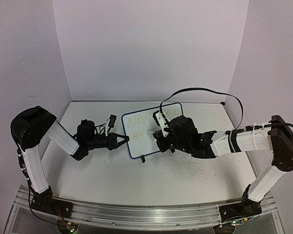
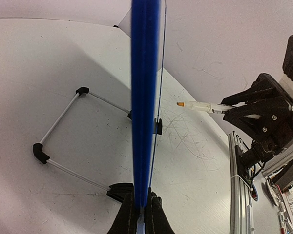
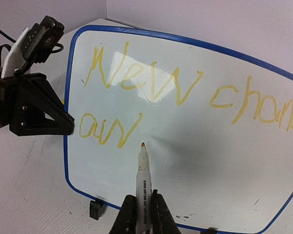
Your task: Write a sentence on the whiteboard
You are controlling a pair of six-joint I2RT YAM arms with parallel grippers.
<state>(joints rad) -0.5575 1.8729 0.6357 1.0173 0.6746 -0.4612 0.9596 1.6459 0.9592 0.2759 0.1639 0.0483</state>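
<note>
The whiteboard [image 1: 139,139] stands upright mid-table, blue-framed on small black feet. It shows edge-on in the left wrist view [image 2: 145,87] and face-on in the right wrist view [image 3: 200,161]. The sentence [image 3: 151,83] is pale yellow: a first line reading "New chan…" and a short second line below it. My left gripper [image 2: 142,214] is shut on the whiteboard's left frame edge [image 1: 123,142]. My right gripper [image 3: 142,214] is shut on a white marker [image 3: 143,175]. The marker's orange tip points at the board just right of the second line. In the left wrist view the marker [image 2: 200,106] stands slightly off the board face.
A wire stand [image 2: 58,131] props the board from behind. Grey scribble scratches [image 2: 195,141] mark the tabletop in front of it. An aluminium rail [image 2: 239,185] runs along the near edge. White backdrop walls close in the back and sides.
</note>
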